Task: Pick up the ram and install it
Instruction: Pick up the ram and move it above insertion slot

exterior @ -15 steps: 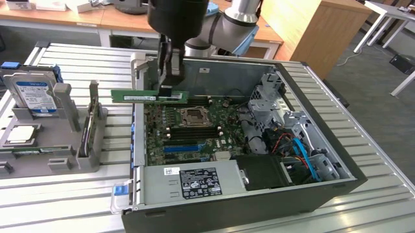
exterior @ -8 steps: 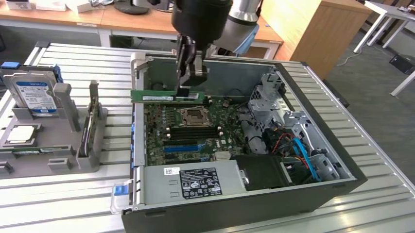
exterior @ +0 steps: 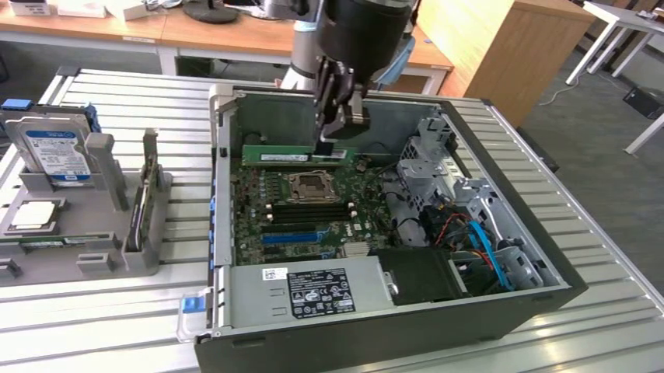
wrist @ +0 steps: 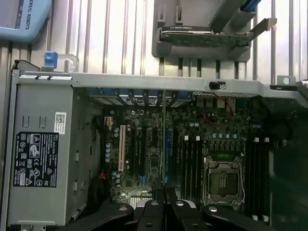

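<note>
The ram (exterior: 280, 155) is a long green stick held level and on edge, just above the motherboard (exterior: 301, 225) near the far wall of the open computer case (exterior: 498, 303). My gripper (exterior: 330, 146) comes down from above and is shut on the ram's end on the exterior view's right. From the wrist, the ram (wrist: 163, 144) is a thin edge-on line running out from between my dark fingers (wrist: 152, 208). It hangs over the board beside the black memory slots (wrist: 192, 163) and the CPU socket (wrist: 222, 180).
The silver power supply (exterior: 311, 291) fills the case's near end, and a drive cage with blue cables (exterior: 477, 233) lines the side on the exterior view's right. A grey fixture (exterior: 93, 241) with a hard drive (exterior: 52, 155) stands outside the case on the slatted table.
</note>
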Robot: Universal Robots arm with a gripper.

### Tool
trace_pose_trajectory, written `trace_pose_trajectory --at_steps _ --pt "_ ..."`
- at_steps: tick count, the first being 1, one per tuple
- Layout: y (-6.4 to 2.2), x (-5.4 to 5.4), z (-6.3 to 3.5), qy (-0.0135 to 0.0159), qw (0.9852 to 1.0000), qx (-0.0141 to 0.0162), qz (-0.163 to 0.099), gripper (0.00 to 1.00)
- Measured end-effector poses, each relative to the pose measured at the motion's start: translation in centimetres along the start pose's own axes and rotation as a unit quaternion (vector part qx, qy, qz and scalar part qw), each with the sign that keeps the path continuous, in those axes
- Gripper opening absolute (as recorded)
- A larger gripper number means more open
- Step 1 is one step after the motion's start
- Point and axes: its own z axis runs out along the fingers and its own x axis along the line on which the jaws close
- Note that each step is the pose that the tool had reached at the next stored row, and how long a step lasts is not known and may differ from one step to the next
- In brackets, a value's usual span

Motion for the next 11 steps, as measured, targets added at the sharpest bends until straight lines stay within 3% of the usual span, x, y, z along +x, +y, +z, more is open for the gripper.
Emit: trace_pose_trajectory --at_steps 11 --pt "-4.77 0.1 -0.32 0.0002 1.0 -0.0017 -0.001 0.12"
